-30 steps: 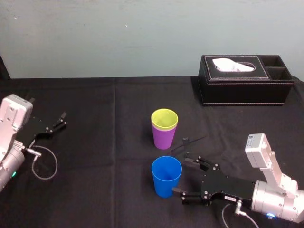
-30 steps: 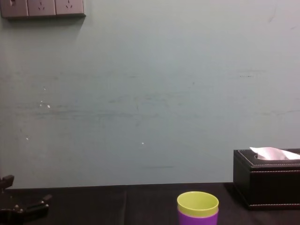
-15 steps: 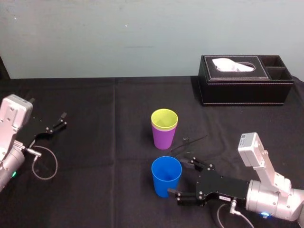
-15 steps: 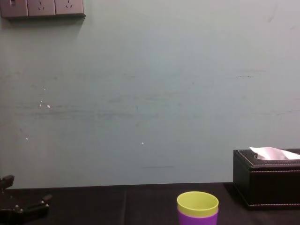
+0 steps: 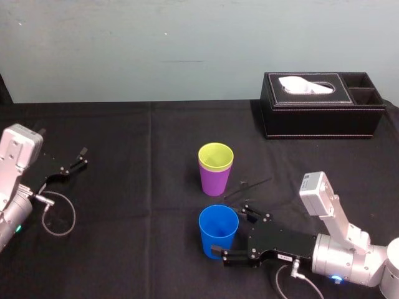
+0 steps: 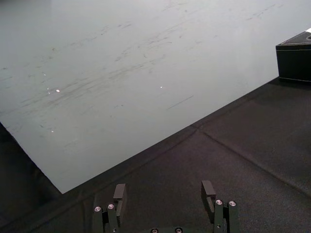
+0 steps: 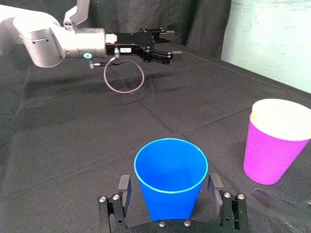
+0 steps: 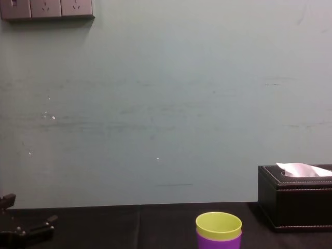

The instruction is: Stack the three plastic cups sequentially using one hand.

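Both right end effector (image 7: 169, 181) fingers (image 7: 124, 187) flank the blue cup (image 7: 171, 196), base hidden.

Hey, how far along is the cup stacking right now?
Done: the yellow-green cup sits nested in the purple cup. In hand: the right gripper is open, one finger on each side of the blue cup, not closed on it. Left to do: grasp the blue cup, lift it and set it into the yellow-green one. The left gripper is parked open at far left.
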You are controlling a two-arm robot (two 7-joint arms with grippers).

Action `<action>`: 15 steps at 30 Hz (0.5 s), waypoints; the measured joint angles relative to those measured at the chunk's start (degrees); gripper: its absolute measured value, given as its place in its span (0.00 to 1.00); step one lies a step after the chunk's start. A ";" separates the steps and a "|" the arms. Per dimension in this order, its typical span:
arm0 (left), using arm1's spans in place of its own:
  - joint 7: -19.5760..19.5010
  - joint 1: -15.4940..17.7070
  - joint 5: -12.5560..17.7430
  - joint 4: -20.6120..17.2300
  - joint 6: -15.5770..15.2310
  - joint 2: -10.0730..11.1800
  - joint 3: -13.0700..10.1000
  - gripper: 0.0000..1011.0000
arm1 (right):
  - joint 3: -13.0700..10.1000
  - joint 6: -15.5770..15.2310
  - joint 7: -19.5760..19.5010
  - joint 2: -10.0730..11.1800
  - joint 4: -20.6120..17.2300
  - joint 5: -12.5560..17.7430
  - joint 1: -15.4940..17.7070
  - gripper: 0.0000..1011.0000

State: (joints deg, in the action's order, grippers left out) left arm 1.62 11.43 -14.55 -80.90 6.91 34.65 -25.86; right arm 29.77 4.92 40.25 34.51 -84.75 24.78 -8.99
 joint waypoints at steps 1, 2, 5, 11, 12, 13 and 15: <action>0.00 0.00 0.00 0.00 0.00 0.00 0.00 1.00 | 0.08 -0.06 -0.06 -0.13 0.12 -0.04 -0.11 0.99; 0.00 0.00 0.00 0.00 0.00 0.00 0.00 1.00 | 0.14 -0.14 -0.11 -0.27 0.25 -0.05 -0.22 0.99; 0.00 0.00 0.00 0.00 0.00 0.00 0.00 1.00 | 0.39 -0.43 -0.37 -0.80 0.72 -0.11 -0.77 0.99; 0.00 0.00 0.00 0.00 0.00 0.00 0.00 1.00 | 0.76 -0.62 -0.45 -1.28 1.03 -0.29 -1.32 0.99; 0.00 0.00 0.00 0.00 0.00 0.00 0.00 1.00 | 0.80 -0.63 -0.45 -1.35 1.10 -0.29 -1.36 0.99; 0.00 0.00 0.00 0.00 0.00 0.00 0.00 1.00 | 0.90 -0.87 -0.45 -1.50 1.22 -0.27 -1.52 0.99; 0.00 0.00 0.00 0.00 0.00 0.00 0.00 1.00 | 0.97 -1.07 -0.46 -1.61 1.28 -0.23 -1.63 0.99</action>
State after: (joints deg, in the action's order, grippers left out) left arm 1.62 11.43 -14.55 -80.90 6.91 34.65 -25.86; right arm 30.74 3.84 39.79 32.90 -83.46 24.56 -10.62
